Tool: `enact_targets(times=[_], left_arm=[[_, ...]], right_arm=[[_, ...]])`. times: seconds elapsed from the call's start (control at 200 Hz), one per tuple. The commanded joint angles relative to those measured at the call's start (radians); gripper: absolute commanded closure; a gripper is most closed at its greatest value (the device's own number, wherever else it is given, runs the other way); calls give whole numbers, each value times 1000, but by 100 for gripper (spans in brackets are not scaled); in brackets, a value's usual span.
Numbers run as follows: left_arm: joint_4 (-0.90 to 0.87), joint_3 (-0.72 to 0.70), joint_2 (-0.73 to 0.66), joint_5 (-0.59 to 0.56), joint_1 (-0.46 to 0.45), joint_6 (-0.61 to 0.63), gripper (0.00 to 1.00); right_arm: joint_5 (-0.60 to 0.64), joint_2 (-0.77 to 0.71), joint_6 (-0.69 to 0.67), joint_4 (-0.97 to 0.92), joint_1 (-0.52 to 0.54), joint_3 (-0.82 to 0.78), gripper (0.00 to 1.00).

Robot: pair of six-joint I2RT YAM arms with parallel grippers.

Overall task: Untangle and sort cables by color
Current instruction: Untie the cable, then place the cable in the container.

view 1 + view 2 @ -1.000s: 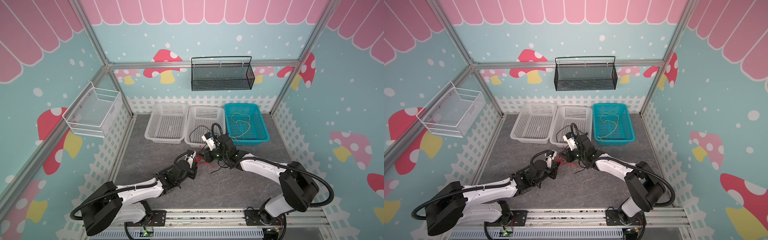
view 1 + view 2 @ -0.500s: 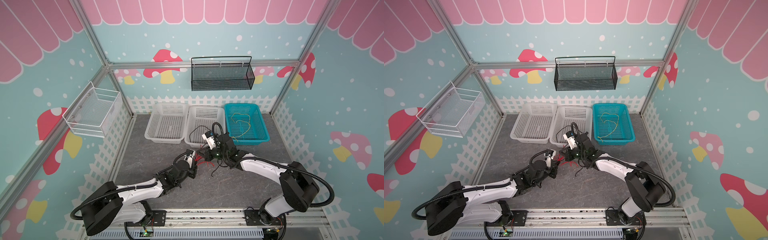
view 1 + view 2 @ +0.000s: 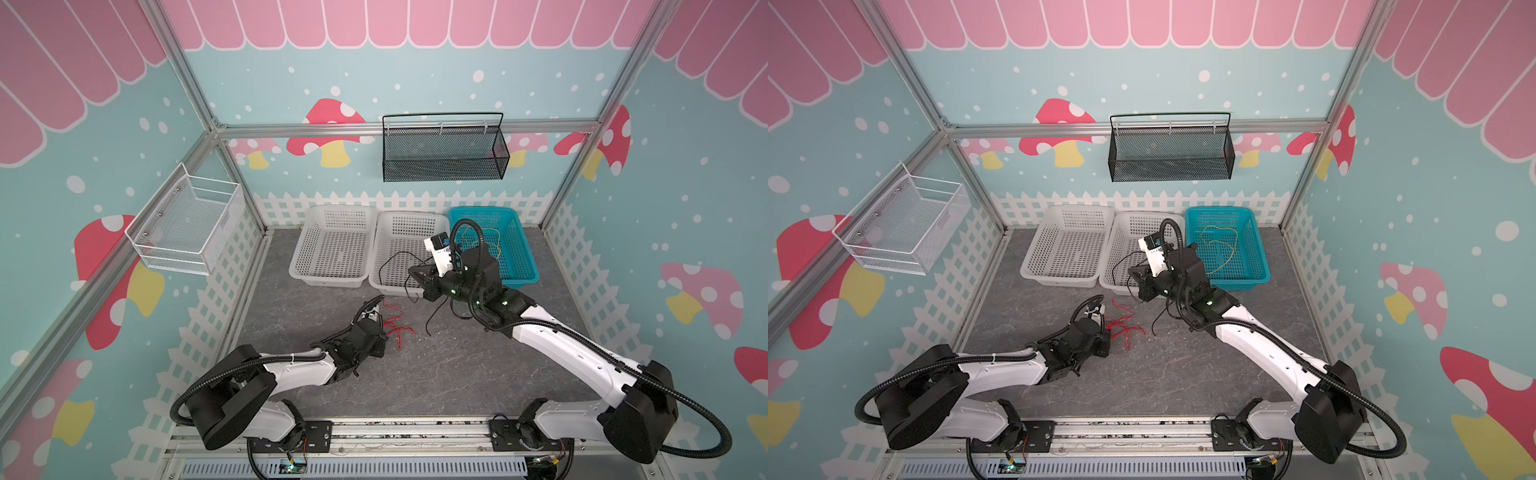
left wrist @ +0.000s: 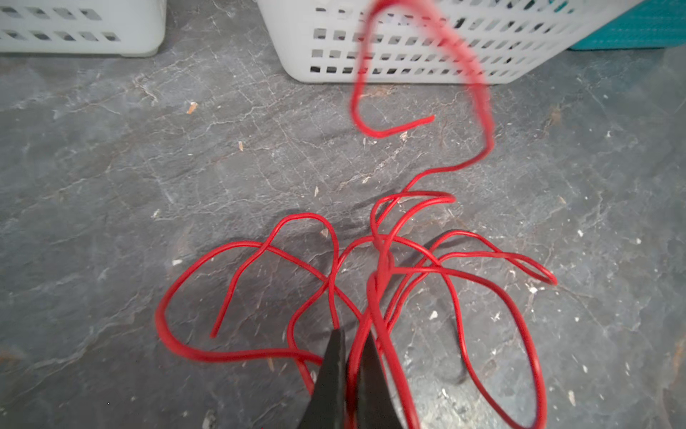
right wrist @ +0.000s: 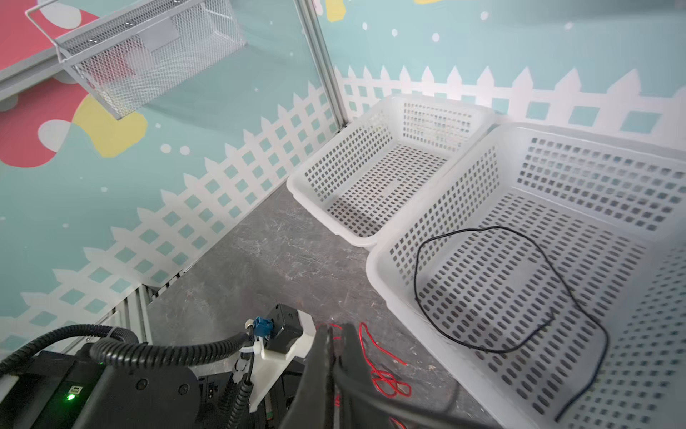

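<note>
On the grey table (image 3: 436,374), just in front of the middle white basket (image 3: 411,226), the red cables (image 4: 373,293) lie tangled, and our left gripper (image 4: 352,334) pinches one strand. Our right gripper (image 5: 335,327), jaws pressed together, holds a black cable (image 3: 430,324) that trails down to the table. We see a second black cable (image 5: 415,271) looped inside that basket and a yellow cable (image 3: 1232,255) in the teal basket (image 3: 1237,284).
</note>
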Motion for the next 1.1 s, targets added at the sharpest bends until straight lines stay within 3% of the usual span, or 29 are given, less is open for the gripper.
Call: enact_targets(times=[0.0, 0.28, 0.74, 1.096], left_arm=[[-75, 21, 27, 8, 7, -43, 100], [15, -31, -21, 42, 7, -31, 100], [95, -126, -171, 27, 7, -8, 100], [110, -148, -204, 12, 7, 17, 100]], right_arm=[[45, -27, -84, -123, -5, 65, 100], [24, 55, -192, -234, -11, 260, 100], [-86, 383, -307, -244, -98, 647, 100], [-160, 607, -289, -209, -150, 661, 100]])
